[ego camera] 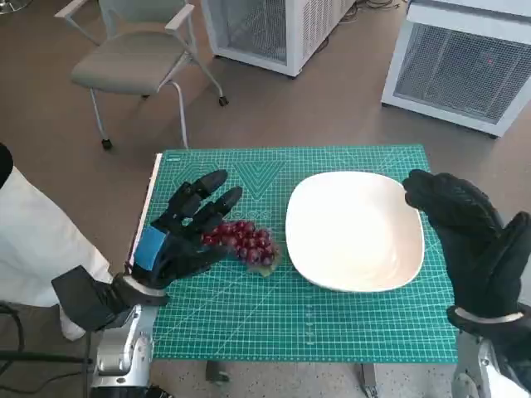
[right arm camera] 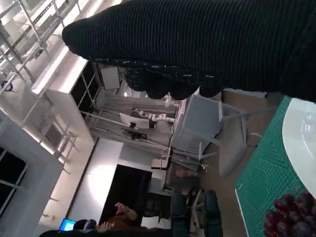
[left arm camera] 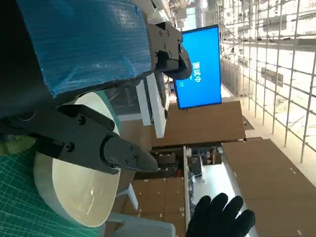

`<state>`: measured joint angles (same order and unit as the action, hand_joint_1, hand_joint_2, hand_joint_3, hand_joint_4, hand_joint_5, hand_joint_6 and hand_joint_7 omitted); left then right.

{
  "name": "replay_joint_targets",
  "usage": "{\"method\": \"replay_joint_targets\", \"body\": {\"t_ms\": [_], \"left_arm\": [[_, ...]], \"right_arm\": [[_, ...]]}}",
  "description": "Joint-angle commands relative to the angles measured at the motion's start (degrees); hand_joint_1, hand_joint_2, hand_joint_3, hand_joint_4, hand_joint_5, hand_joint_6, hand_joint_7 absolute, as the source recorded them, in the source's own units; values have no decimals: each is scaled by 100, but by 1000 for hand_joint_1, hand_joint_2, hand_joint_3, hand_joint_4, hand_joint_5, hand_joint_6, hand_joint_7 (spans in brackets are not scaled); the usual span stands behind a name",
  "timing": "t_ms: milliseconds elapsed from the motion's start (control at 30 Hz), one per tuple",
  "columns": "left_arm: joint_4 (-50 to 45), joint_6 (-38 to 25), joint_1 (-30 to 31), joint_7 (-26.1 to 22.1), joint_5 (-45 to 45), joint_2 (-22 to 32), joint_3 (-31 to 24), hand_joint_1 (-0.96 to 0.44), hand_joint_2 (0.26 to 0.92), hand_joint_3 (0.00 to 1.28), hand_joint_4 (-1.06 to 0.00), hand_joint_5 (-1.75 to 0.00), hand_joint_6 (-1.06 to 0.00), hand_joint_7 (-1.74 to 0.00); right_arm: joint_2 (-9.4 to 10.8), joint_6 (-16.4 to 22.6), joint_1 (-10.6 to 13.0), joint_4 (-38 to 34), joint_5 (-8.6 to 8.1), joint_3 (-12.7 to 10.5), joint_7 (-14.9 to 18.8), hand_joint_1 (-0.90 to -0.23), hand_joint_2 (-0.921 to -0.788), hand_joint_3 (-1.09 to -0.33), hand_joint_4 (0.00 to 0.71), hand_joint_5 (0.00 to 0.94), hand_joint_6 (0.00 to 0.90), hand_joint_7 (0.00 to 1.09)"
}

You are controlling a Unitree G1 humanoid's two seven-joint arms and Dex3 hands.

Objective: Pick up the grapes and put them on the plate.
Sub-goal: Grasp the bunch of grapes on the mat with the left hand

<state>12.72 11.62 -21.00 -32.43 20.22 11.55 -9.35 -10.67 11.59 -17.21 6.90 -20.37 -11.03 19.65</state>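
A bunch of dark red grapes (ego camera: 246, 241) lies on the green cutting mat (ego camera: 249, 323), just left of the white plate (ego camera: 357, 232). My left hand (ego camera: 184, 234) hovers well above the bunch's left side with its fingers spread and pointing up and to the right; it holds nothing. My right hand (ego camera: 469, 240), in the black glove, hovers at the plate's right rim and is empty. The right wrist view shows the grapes (right arm camera: 291, 218) and a slice of the plate (right arm camera: 302, 133) beneath the glove (right arm camera: 197, 39). In the left wrist view, black fingers (left arm camera: 98, 145) reach over the plate (left arm camera: 74, 192).
A grey chair (ego camera: 137, 58) stands on the floor beyond the table's far left. White cabinets (ego camera: 460, 62) stand beyond the far right. A person (right arm camera: 123, 213) sits far off in the right wrist view. The mat's front strip lies bare.
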Motion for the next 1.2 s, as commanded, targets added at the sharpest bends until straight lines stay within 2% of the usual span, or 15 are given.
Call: {"method": "replay_joint_targets", "body": {"t_ms": [33,1000,1200], "left_arm": [[-39,-5,28,12,-43,76,12,-248,921,13,-376,-6,-209,-422],[-145,-73,107,21,2,70,14,-260,920,12,-373,-4,-226,-412],[-192,161,134,185,-397,163,92,-268,919,8,-366,-1,-225,-406]], "right_arm": [[-8,-47,19,-68,-20,12,3,-496,-921,-562,429,528,194,904],[-25,-68,70,-6,-37,3,14,-499,-921,-563,425,533,190,910],[-24,-74,85,5,-30,5,8,-499,-921,-564,424,534,189,911]]}}
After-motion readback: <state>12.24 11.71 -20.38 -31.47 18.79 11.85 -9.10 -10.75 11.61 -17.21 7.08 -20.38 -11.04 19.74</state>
